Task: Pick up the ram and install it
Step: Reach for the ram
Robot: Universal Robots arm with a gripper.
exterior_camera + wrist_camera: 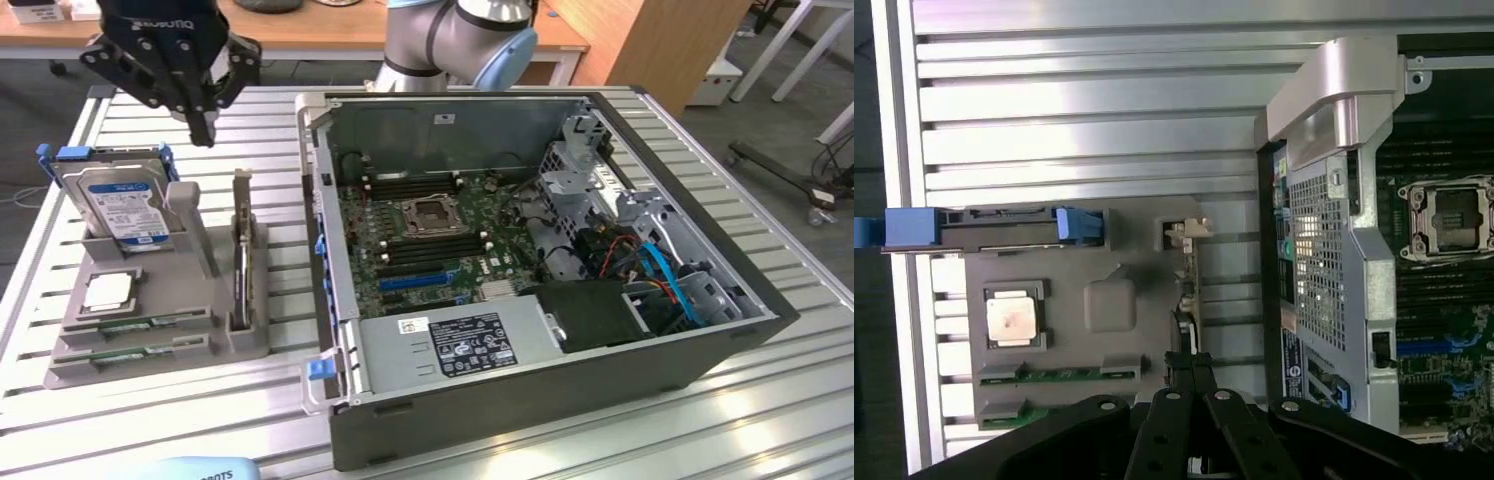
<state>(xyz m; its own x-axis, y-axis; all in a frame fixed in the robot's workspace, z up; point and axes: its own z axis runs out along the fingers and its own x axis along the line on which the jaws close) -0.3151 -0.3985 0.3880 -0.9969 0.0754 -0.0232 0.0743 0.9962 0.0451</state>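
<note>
Two ram sticks, thin green boards, lie in slots at the near end of the grey parts holder [200, 300]: one ram stick [150, 323] [1059, 373] and a second [131, 351] [1019, 412] beside it. My gripper [202, 135] [1191, 363] hangs shut and holding nothing, high above the holder's far end, near the hard drive [127, 205]. It is well clear of both sticks. The open computer case [747, 300] lies to the exterior view's right, with the motherboard's dark memory slots [424, 248] beside the processor socket [434, 215].
The holder also carries a square silver processor [107, 290] [1011, 318] and an upright dark expansion card [240, 262]. The case's metal wall [320, 200] rises between holder and motherboard. A power supply [461, 345] and cables [667, 280] fill the near part of the case.
</note>
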